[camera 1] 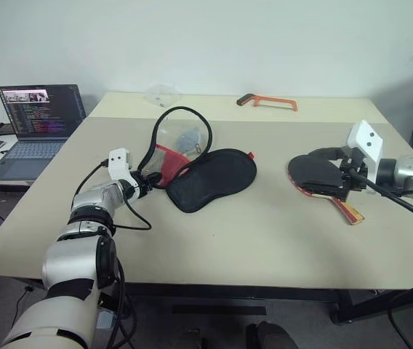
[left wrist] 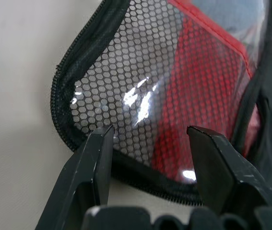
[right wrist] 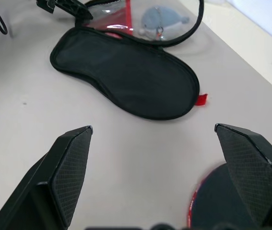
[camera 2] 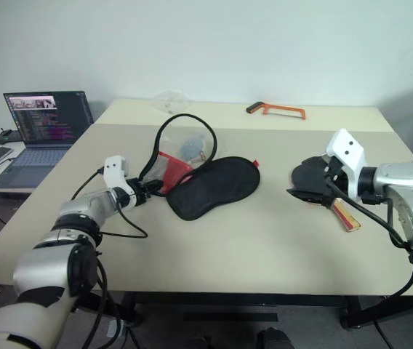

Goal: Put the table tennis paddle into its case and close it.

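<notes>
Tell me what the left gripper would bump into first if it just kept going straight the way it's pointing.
Most likely the case: the left gripper stands open, pointing at its mesh flap's zippered edge, which lies just beyond the fingertips and between them. Whether it already touches is unclear.

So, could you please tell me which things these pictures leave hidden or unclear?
- Table tennis paddle: the right gripper covers part of it in the left eye view, and the right wrist view's edge cuts off most of it.
- Case: its inside is not visible.
- Laptop: screen text too small to read.
- Hacksaw: its blade too thin to make out.
</notes>
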`<state>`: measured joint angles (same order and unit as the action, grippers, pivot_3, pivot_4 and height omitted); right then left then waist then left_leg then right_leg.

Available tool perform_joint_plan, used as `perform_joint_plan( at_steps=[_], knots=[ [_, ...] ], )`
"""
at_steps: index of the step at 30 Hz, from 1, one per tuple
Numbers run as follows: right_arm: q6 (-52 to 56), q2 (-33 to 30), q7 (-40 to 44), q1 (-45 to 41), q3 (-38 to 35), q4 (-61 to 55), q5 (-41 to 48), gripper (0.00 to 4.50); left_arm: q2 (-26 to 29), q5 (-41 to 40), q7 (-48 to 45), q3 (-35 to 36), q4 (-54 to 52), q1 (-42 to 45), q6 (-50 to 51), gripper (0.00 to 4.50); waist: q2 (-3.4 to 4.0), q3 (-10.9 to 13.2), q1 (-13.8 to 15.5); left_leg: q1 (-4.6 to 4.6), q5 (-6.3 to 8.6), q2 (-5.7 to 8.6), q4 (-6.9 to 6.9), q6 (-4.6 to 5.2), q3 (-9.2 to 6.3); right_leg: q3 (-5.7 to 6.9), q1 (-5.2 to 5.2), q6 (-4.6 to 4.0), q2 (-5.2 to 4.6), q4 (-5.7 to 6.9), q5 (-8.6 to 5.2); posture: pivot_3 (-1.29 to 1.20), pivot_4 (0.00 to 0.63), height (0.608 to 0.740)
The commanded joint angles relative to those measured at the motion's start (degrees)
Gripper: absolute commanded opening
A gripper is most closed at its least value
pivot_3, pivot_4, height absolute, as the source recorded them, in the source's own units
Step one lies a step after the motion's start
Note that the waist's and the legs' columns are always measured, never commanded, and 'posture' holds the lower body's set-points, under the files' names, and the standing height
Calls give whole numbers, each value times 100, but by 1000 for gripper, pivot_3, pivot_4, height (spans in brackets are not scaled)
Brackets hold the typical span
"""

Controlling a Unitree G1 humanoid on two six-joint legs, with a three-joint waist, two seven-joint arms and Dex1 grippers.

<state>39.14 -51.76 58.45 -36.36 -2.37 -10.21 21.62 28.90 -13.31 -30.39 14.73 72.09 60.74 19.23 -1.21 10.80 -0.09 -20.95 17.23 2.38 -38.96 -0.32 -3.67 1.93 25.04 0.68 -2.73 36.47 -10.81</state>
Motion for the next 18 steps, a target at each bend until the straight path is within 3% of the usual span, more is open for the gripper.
perform_joint_plan(
  at_steps=[1, 12, 18],
  knots=[
    [60, -154, -81, -35, -273, -250, 100, 4500, -140, 44, 207, 92, 95, 69, -118, 2622, -1, 0, 5, 2, 0, 1, -3, 0, 0, 0, 0, 0, -1, 8, 0, 0, 150, 740],
    [183, -279, -121, 50, -389, -403, 158, 4500, 243, -130, 110, 413, -179, 49, 119, 2622, -4, 0, -15, 10, -11, 5, -10, -6, 3, 0, 4, 1, -8, 39, -1, 0, 150, 740],
    [157, -253, -133, 25, -349, -361, 161, 4500, 49, -84, 439, 446, -69, 42, 89, 2622, -4, 0, 4, 8, -11, 8, -10, -7, 2, 0, 6, 1, -10, 38, -1, 0, 150, 740]
  ],
)
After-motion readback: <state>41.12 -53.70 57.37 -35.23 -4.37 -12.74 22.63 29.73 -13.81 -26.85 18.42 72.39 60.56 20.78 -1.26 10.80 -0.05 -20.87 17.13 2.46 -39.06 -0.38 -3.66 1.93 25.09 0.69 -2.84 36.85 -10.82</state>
